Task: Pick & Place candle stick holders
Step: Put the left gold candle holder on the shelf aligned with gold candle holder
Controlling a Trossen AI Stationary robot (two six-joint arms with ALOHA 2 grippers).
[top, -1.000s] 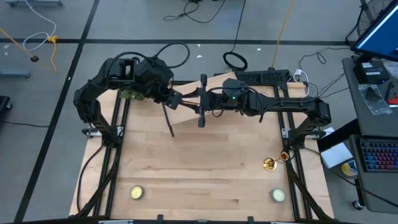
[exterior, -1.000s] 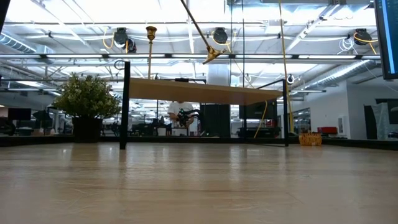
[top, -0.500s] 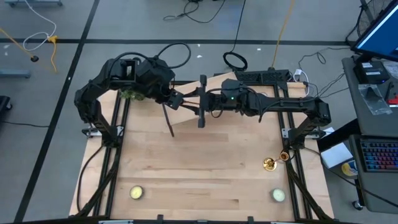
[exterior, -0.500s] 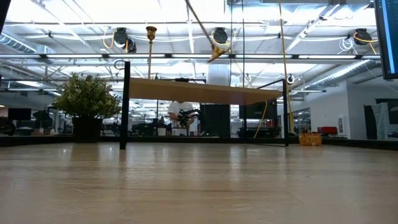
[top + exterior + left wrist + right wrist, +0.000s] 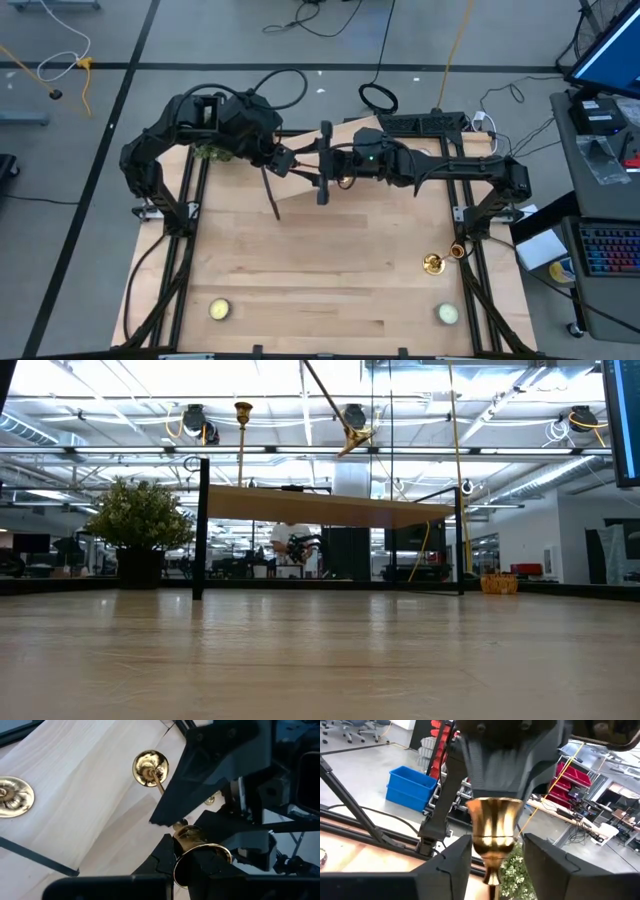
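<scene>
A gold candle stick holder (image 5: 159, 779) hangs slantwise in the air over the far middle of the table. Its top cup (image 5: 200, 850) is up and its round base (image 5: 355, 438) is at the lower end. My left gripper (image 5: 285, 160) is shut on the cup. My right gripper (image 5: 495, 845) faces it level from the table's right. It is open, one finger on each side of the cup (image 5: 494, 827) without holding it. A second holder (image 5: 243, 410) stands upright on the raised board, and two gold pieces (image 5: 433, 263) sit by the right rail. My left gripper pinches the holder's top cup (image 5: 186, 840) between its two fingers, coming at it slanting down from the table's far left. The holder hangs below the fingers, its stem slanting toward the table's right. Its base is clear of the table.
A raised wooden board (image 5: 330, 508) on black posts spans the far side. A gold flower-like disc (image 5: 12, 795) shows on pale wood. Two pale tealight discs (image 5: 220, 310) (image 5: 447, 313) lie near the front edge. Black frame rails (image 5: 185, 250) run along both sides.
In the low view, the held holder's lower end has swung a little upward and toward the table's right, while its upper end stayed in my left gripper. Both arms have kept their places.
</scene>
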